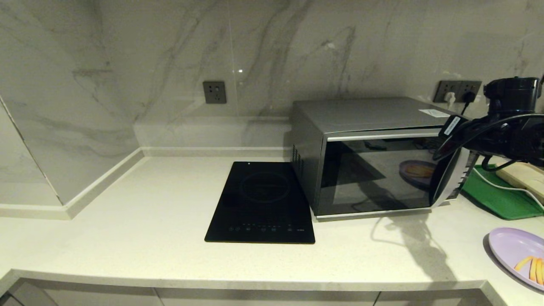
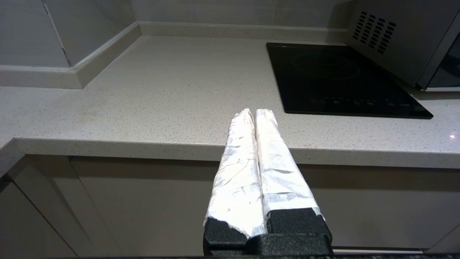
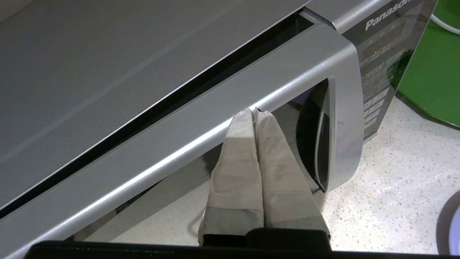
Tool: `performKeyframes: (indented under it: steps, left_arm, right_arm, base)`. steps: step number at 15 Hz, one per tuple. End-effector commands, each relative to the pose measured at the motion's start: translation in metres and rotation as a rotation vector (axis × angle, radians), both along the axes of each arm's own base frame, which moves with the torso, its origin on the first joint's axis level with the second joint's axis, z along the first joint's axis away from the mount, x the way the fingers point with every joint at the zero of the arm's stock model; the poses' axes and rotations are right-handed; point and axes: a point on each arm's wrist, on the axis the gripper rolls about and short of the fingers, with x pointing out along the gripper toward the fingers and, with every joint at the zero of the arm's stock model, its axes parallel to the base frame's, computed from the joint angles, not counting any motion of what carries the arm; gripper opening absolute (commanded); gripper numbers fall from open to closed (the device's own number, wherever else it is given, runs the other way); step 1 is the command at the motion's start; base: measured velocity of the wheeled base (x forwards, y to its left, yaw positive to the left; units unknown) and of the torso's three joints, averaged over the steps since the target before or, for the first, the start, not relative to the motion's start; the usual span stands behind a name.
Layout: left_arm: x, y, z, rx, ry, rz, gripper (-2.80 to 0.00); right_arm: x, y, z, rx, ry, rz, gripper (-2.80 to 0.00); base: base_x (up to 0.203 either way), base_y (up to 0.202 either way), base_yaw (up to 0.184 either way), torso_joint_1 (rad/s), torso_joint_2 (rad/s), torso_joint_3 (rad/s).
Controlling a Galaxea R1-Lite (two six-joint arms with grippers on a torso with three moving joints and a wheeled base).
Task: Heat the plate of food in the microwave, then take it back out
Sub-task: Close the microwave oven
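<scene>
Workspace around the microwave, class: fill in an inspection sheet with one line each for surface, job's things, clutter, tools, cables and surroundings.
Surface: pale speckled countertop, level.
Job's things: microwave at the back, its door slightly ajar with a dark gap along the top edge; plate of food at the counter's front right, outside the microwave.
Clutter: black induction cooktop left of the microwave; green tray right of it, bearing a cream dish.
Tools: right tool shut, tips against the door's top edge near the handle; left tool shut, parked at the counter's front edge.
Cables: white cable across the tray.
Surroundings: marble wall with a socket.
</scene>
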Motion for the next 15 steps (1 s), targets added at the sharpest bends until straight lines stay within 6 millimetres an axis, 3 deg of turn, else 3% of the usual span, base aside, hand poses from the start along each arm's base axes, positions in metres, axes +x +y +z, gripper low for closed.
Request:
performKeyframes:
  steps: [1,8,12,15]
  left_arm:
    - [0.000,0.000,0.000,-0.001,-0.002,0.001,-2.80]
    - [0.000,0.000,0.000,-0.001,-0.001,0.000,-2.80]
    - [0.000,0.000,0.000,-0.001,-0.001,0.001,-2.80]
    - [0.000,0.000,0.000,-0.001,-0.002,0.000,-2.80]
  right_arm:
    - [0.006,0.000,-0.008,0.003,0.017,-0.001,-2.80]
    - [0.015,-0.001,-0.013,0.006,0.021,-0.001,-2.80]
    - [0.007,0.000,0.000,0.004,-0.009,0.001,-2.80]
    - [-0.019,0.001,0.024,0.002,-0.045,0.003,-2.80]
  base:
    - [0.000,0.000,0.000,0.000,0.00,0.000]
    - [0.000,0.000,0.000,0.000,0.00,0.000]
    - [0.000,0.000,0.000,0.000,0.00,0.000]
    - [0.000,0.000,0.000,0.000,0.00,0.000]
